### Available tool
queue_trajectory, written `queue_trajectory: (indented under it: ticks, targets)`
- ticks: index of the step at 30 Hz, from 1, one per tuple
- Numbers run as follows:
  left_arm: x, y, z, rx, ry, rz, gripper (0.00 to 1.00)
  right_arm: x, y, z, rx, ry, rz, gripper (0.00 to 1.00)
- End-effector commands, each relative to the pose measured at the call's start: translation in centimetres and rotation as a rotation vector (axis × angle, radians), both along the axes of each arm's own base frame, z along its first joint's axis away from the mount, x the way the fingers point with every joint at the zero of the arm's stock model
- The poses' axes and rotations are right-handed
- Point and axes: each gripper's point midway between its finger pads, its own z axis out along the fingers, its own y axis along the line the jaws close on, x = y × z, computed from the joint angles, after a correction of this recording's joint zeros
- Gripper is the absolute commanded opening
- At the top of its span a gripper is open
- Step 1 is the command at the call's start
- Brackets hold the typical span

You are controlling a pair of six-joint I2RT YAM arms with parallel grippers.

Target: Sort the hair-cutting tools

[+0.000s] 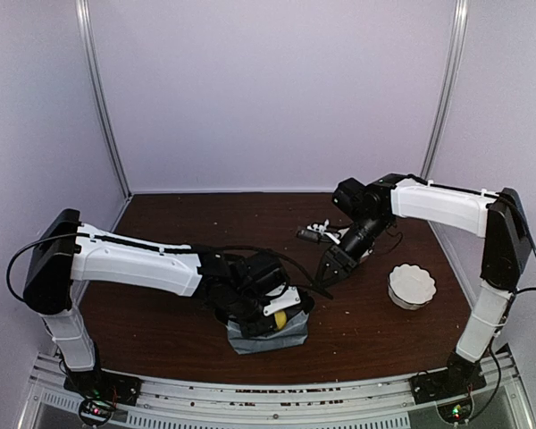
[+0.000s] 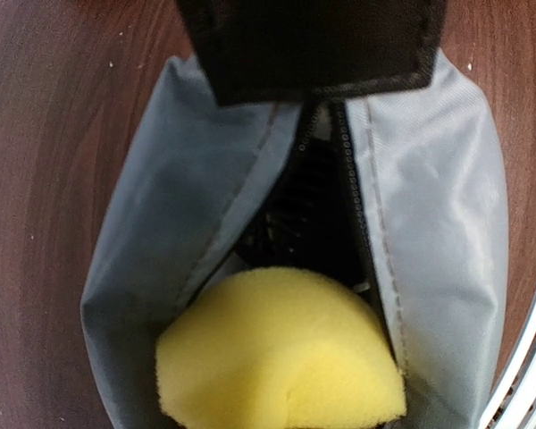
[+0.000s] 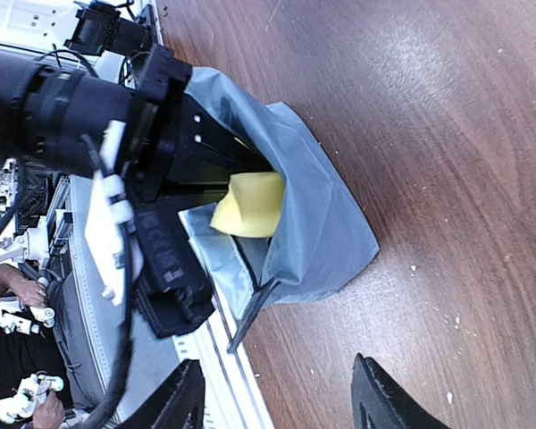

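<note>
Top view: left gripper (image 1: pixel 281 313) is holding the grey pouch (image 1: pixel 266 338) mouth open; right gripper (image 1: pixel 327 272) is hovering just beside it. Left wrist: yellow pad (image 2: pixel 277 357) is sitting inside the pouch mouth. Right wrist: jaws are standing apart, gripping nothing.

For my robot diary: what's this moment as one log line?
left jaws: open inside grey pouch mouth; right jaws: open, empty; yellow sponge: at pouch mouth
</note>
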Motion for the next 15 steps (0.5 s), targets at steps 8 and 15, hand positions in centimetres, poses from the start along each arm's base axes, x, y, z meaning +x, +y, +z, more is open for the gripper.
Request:
queue_trajectory:
  ticks: [8, 15]
  targets:
    - [-0.2, -0.2, 0.6, -0.035, -0.001, 0.018, 0.00, -1.4, 3.0, -2.7, -0.017, 0.115, 0.039, 0.56]
    - [-0.3, -0.3, 0.5, -0.045, 0.006, 0.017, 0.01, -2.0, 3.8, -2.7, 0.003, 0.193, 0.037, 0.50]
